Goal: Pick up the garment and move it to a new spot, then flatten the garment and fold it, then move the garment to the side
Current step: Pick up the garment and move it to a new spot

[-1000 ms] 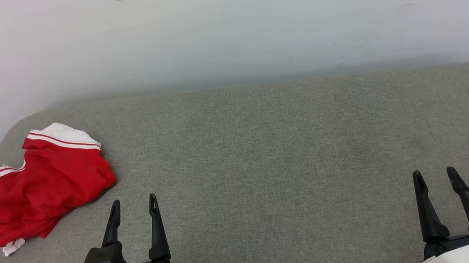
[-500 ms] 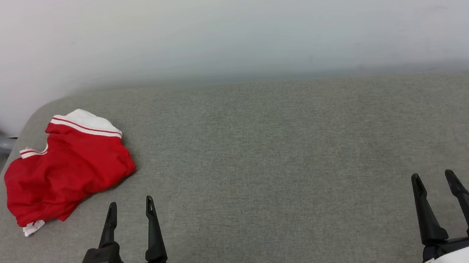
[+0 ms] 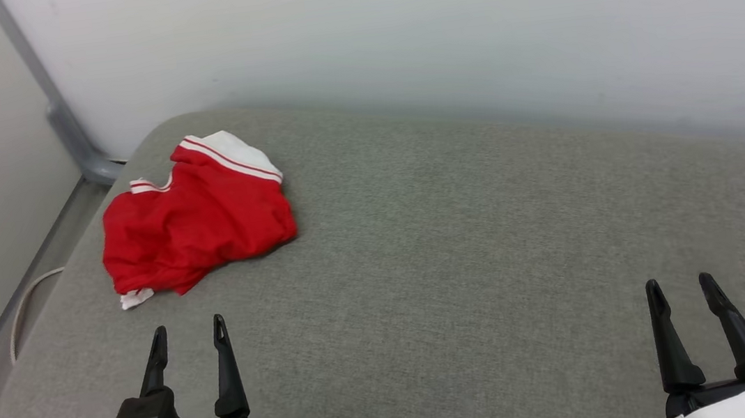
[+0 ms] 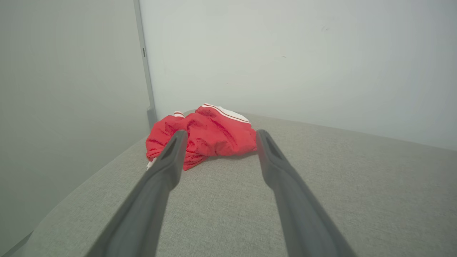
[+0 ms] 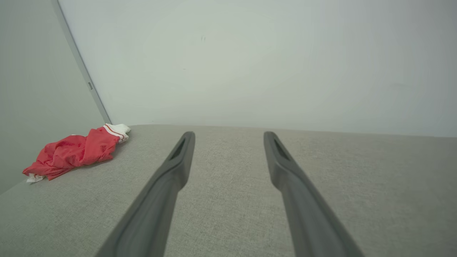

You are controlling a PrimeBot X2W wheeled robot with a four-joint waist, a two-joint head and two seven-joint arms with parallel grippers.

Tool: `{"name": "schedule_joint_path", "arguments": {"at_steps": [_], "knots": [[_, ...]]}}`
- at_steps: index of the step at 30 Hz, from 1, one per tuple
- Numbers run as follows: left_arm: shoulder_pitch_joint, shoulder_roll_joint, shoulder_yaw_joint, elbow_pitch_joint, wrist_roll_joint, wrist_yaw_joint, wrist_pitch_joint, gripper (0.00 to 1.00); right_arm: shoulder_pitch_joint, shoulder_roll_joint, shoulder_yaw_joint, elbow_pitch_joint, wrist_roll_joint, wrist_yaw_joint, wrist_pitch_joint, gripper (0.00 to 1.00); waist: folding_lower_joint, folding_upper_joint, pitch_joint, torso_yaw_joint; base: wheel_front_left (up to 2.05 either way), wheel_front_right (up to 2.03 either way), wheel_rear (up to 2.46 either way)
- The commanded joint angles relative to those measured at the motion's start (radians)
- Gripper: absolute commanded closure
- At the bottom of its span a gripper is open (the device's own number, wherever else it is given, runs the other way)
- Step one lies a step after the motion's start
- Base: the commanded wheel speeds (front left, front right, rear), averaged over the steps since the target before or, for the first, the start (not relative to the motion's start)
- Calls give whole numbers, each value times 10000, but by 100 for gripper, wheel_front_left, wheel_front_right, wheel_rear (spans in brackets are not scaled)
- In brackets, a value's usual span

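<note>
The red garment (image 3: pixel 195 219) lies crumpled near the far left corner of the grey cushioned surface (image 3: pixel 461 248), one white sleeve with red stripes turned toward the wall. Its lettering is hidden. In the left wrist view the garment (image 4: pixel 210 135) sits straight ahead, beyond the fingertips. In the right wrist view the garment (image 5: pixel 75 151) lies far to the left. My left gripper (image 3: pixel 189 331) hovers open just short of the garment, nothing between its fingers. At the lower right, my right gripper (image 3: pixel 679 286) is open too, far from the cloth.
A pale wall (image 3: pixel 394 31) runs behind the surface. A grey post (image 3: pixel 55 105) stands at the corner on the left, and a thin cable (image 3: pixel 23 312) hangs by the surface's left edge. The surface ends in a rounded left edge (image 3: pixel 10 411).
The head camera has turned left, so the garment now sits further right and higher in view, and the corner post and side wall have come into view. Both grippers stay open.
</note>
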Motion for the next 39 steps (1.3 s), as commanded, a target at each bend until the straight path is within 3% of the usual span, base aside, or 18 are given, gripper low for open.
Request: {"name": "schedule_joint_path", "arguments": {"at_steps": [1,8,18,26,32,39], "knots": [[-9,-1,34,34,60,19,-26,0,115,15,11,-1,-73,-3,-25,0,0,0,-24,579,0,0,0],[104,-1,243,86,73,30,-26,0,117,15,137,32,-177,-3,-25,0,0,0,-82,1802,0,0,0],[181,-4,490,87,56,-7,-26,0,17,15,274,95,-195,-3,-25,0,0,0,-107,2287,0,0,0],[17,-1,580,198,51,-48,-26,0,7,15,332,118,-283,-5,-25,0,0,0,-74,2017,0,0,0],[-878,70,880,522,-15,-489,-26,0,-120,13,390,17,-485,-5,-25,0,0,0,168,1578,0,0,0],[-3059,373,1618,1221,-412,-1012,-26,0,-668,16,383,-281,-1079,-5,-25,0,0,0,1161,833,0,0,0]]}}
